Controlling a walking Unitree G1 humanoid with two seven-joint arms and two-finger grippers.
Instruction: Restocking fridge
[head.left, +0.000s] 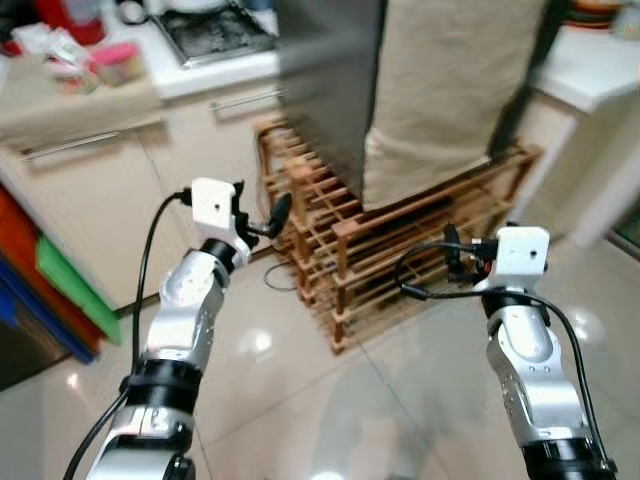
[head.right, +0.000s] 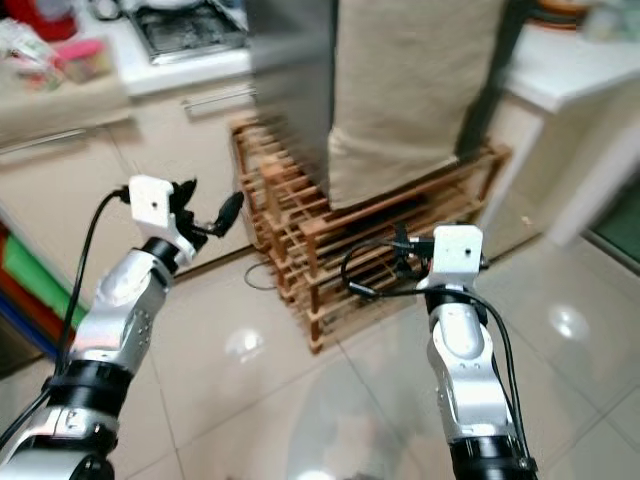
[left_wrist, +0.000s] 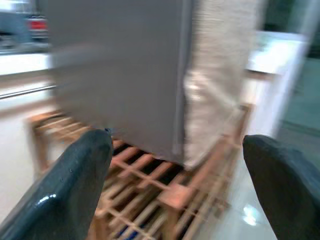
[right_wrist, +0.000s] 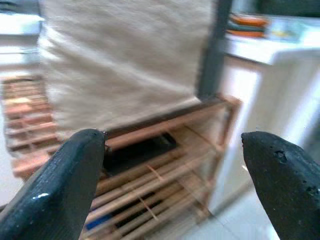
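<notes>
The grey fridge (head.left: 330, 80) stands straight ahead on a low wooden rack (head.left: 340, 240), its door shut and its front draped with a beige cloth (head.left: 450, 90). My left gripper (head.left: 262, 205) is raised at the rack's left end, open and empty, with the fridge's grey side (left_wrist: 125, 75) beyond its fingers (left_wrist: 75, 185). My right gripper (head.left: 455, 252) is held up before the rack's front shelves, a little below the cloth's lower edge. It is also open and holds nothing, and past its fingers (right_wrist: 65, 180) hang the cloth (right_wrist: 125, 60) and the rack's slats (right_wrist: 165, 165).
A kitchen counter with a stove (head.left: 215, 30) and cabinets runs along the back left. A white table (head.left: 600, 70) stands to the right of the fridge. Coloured bins (head.left: 60, 290) sit at far left. A cable loop (head.left: 280, 275) lies on the glossy tile floor (head.left: 350, 400).
</notes>
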